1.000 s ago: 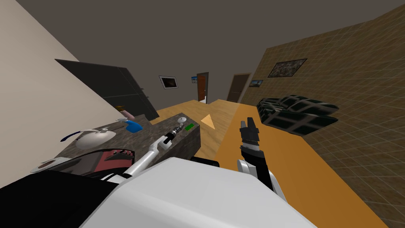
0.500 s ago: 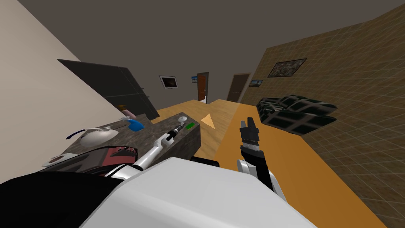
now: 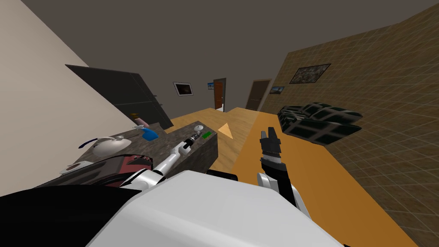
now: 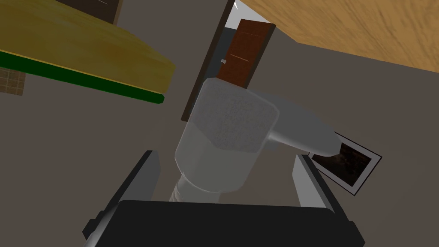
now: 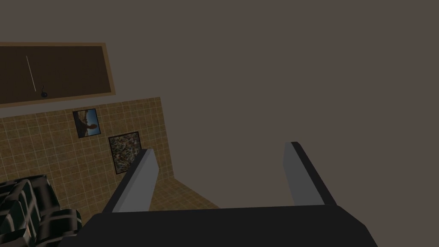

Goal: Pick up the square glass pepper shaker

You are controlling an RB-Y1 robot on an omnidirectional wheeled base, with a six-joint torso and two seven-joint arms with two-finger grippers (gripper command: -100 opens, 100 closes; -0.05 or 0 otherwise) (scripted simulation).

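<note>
- Left pincer (image 4: 223, 158): fingers spread wide, both clear of the shaker's sides; nothing gripped.
- Pepper shaker (image 4: 227, 137): pale grey, square-bodied, between the left pincer's fingers. In the head view it sits near the far end of the dark speckled surface (image 3: 171, 143), close to a small green item (image 3: 206, 135).
- Right pincer (image 3: 270, 130): fingers wide, empty, raised over the orange floor (image 3: 326, 188).

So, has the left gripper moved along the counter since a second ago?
No. The left gripper keeps its gap from the green item; only the camera shifted.
</note>
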